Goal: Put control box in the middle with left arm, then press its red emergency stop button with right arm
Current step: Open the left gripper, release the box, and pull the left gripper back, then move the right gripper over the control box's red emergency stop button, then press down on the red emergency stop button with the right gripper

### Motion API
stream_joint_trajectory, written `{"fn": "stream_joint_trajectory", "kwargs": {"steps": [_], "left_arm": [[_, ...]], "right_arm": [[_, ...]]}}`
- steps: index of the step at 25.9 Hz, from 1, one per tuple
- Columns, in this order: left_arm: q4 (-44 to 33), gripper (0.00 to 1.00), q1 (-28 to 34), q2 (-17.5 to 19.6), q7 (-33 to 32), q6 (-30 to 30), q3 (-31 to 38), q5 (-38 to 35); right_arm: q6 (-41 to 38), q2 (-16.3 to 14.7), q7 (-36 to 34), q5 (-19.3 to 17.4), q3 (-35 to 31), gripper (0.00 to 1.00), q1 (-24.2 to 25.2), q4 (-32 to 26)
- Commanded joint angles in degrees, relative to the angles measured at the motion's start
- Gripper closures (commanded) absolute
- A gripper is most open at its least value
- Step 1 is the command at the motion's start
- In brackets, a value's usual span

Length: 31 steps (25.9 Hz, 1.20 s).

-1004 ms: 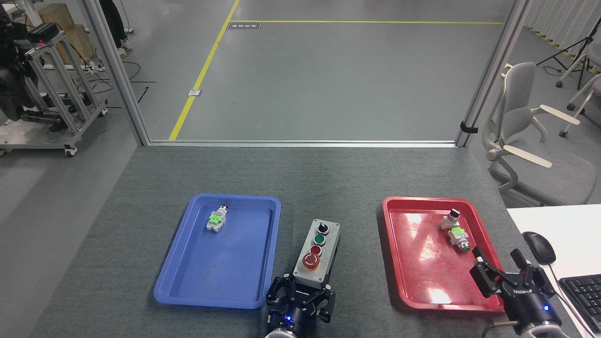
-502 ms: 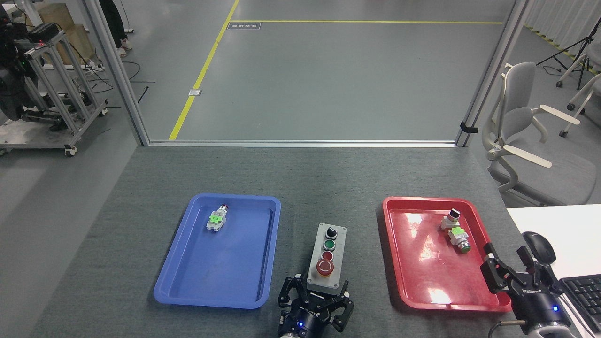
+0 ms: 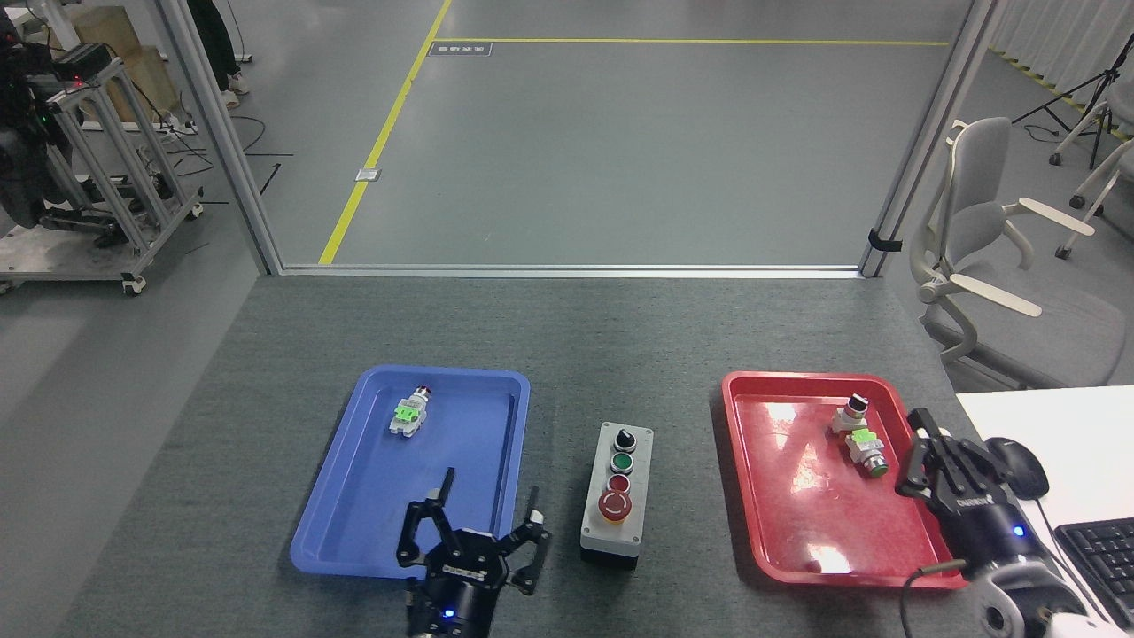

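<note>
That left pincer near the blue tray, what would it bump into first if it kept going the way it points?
The left pincer, open, points away over the blue tray. Likely it would first meet the tray's floor or far rim; its height is unclear.

Robotics lab: taped floor line (image 3: 381,142), aluminium-frame cart (image 3: 97,177), office chair (image 3: 983,230).

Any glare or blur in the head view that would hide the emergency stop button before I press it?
Head view: the red emergency stop button on the control box is sharp and free of glare. Bright ceiling-light reflections sit only on the red tray, near its far and near ends. The right hand looks dark and end-on, so its opening is unclear.
</note>
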Motion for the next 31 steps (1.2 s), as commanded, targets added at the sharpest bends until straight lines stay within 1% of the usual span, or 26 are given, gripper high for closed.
{"fn": "stream_joint_trajectory", "kwargs": {"steps": [1,2,4,6,9,11,14,17,20,25,28,31], "left_arm": [[-2.87,0.0,1.28,3.64,-0.66,-1.71,7.58,0.27],[-2.61,0.0,1.28,3.64,-0.75,-3.03,10.48,0.7],[-2.61,0.0,1.54,3.73,-1.62,-7.6,15.85,2.37],[-2.52,0.0,1.63,3.73,-3.47,-14.98,20.86,4.13],[-2.52,0.0,1.72,3.73,-6.9,-24.65,29.11,6.07],[-2.52,0.0,1.81,3.99,-9.53,-28.95,33.07,6.15],[-2.26,0.0,1.72,6.19,-13.67,-34.23,36.41,6.51],[-1.12,0.0,1.72,6.81,-14.19,-36.69,39.75,7.65],[0.2,0.0,1.72,6.89,-14.1,-37.04,40.19,10.28],[3.19,0.0,1.63,7.42,-14.02,-37.13,40.28,10.81],[3.28,0.0,1.63,8.21,-14.02,-37.13,40.37,10.9],[3.54,0.0,1.54,8.21,-13.93,-36.95,40.54,10.9]], "right_arm": [[1.87,0.02,-0.77,0.03,12.55,1.0,-7.57,0.56],[2.04,0.28,-0.86,-0.06,15.54,1.0,-9.5,0.56],[1.69,0.98,-0.86,-0.15,20.91,1.0,-12.23,0.56],[1.34,3.88,-0.68,-0.32,26.53,1.0,-14.08,0.64],[0.46,6.61,-0.42,-0.23,31.37,1.0,-14.6,0.82],[-0.5,8.54,-0.24,-0.23,34.27,1.0,-14.6,1.61],[-1.12,11.09,0.11,-0.32,36.55,1.0,-14.6,3.72],[-0.59,14.08,1.34,-0.32,37.96,1.0,-14.6,6.27],[-0.33,15.75,2.04,-0.24,38.75,1.0,-14.08,8.64],[-0.07,16.1,2.04,-0.32,38.66,1.0,-13.64,10.58],[-0.07,16.1,2.04,-0.32,37.96,1.0,-12.41,11.28],[-0.07,15.66,1.96,-0.41,37.87,1.0,-12.05,11.28]]}}
